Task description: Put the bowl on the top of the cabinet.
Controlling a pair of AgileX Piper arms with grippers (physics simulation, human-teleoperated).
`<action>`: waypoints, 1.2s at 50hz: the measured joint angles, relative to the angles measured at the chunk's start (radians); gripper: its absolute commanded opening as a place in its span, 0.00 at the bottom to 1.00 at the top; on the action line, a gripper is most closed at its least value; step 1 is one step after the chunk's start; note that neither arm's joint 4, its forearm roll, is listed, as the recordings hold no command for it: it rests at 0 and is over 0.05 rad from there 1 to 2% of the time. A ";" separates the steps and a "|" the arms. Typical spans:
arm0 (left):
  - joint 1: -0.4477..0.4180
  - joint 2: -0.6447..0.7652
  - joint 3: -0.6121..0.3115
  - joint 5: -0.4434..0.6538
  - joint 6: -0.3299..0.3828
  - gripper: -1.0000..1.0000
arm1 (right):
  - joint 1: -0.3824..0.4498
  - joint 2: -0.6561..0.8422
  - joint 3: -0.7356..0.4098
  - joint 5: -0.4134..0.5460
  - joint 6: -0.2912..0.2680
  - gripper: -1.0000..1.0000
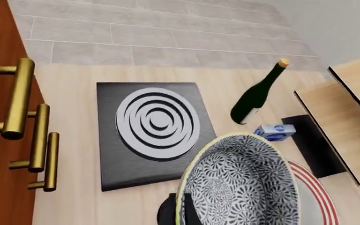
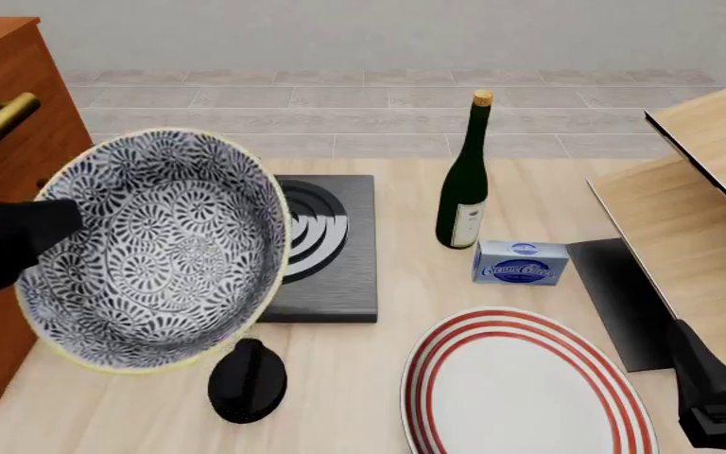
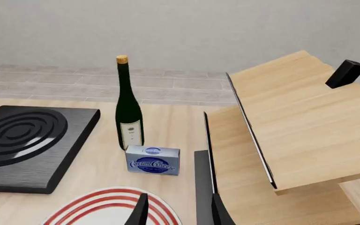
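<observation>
The bowl (image 2: 162, 251), white with a dense navy floral pattern and a cream rim, is held in the air, tilted with its inside facing the front camera. It hangs in front of the reddish-brown cabinet (image 2: 10, 76) at the left, below the level of the cabinet's top. My left gripper (image 1: 180, 213) is shut on the bowl's rim (image 1: 243, 187); in the front view only its black body (image 2: 4, 241) shows, left of the bowl. The cabinet's front with brass handles (image 1: 17, 101) shows in the left wrist view. My right gripper (image 3: 180, 215) is open and empty, low at the table's front right (image 2: 717, 402).
A black hot plate (image 2: 332, 246) lies mid-table. A green wine bottle (image 2: 464, 180) and a blue cream cheese box (image 2: 521, 263) stand right of it. A white plate with red rings (image 2: 527, 388) lies at the front. A light plywood structure (image 2: 703, 208) stands at the right. A small black rounded object (image 2: 247, 380) lies below the bowl.
</observation>
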 measured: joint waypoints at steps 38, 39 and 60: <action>0.146 0.301 -0.196 -0.215 -0.066 0.00 | 0.000 0.000 0.000 0.000 0.000 1.00; 0.151 0.309 -0.200 -0.214 -0.067 0.00 | 0.000 0.000 0.000 0.000 0.000 1.00; 0.262 0.427 -0.277 -0.183 -0.106 0.00 | 0.000 0.000 0.000 0.000 0.000 1.00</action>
